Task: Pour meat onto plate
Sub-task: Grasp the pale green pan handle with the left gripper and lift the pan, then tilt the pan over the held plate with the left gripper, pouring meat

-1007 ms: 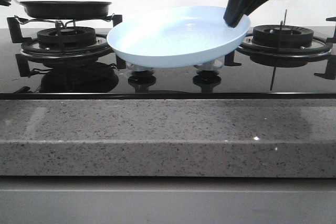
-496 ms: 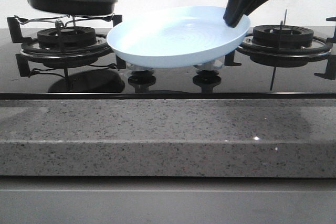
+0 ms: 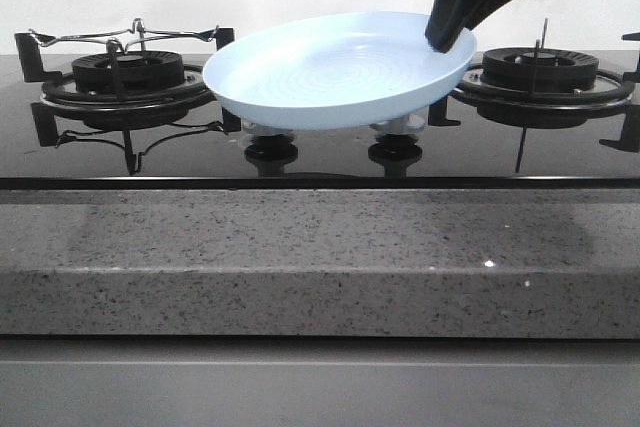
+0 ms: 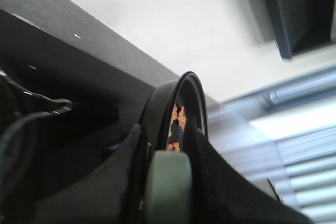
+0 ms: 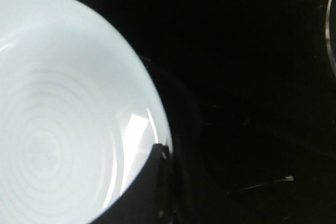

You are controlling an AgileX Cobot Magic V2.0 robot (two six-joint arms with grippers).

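Right gripper (image 3: 452, 35): fingers clamped on the far right rim of the plate (image 3: 330, 77) — one finger (image 5: 152, 182) sits over the inner rim in the right wrist view. I see the plate held clear of the stove top (image 3: 320, 152), tilted, near-left edge lower, hanging over the middle of the hob between the two burners and above the two knobs (image 3: 271, 150). Plate surface is bare, pale blue, with concentric rings.

Left gripper (image 4: 168, 182): out of the front view. In the left wrist view its fingers are closed around a grey-green handle (image 4: 167, 187) — the black frying pan (image 4: 181, 108) it belongs to is seen edge-on past the fingertips. The meat (image 4: 177, 127) shows as a few orange-tan pieces inside the pan, against its inner wall. I can't tell from this view where the pan sits relative to the plate.

Left burner (image 3: 130, 72) grate is bare; right burner (image 3: 540, 69) partly behind the plate rim. Grey speckled counter edge (image 3: 320, 257) runs along the front.
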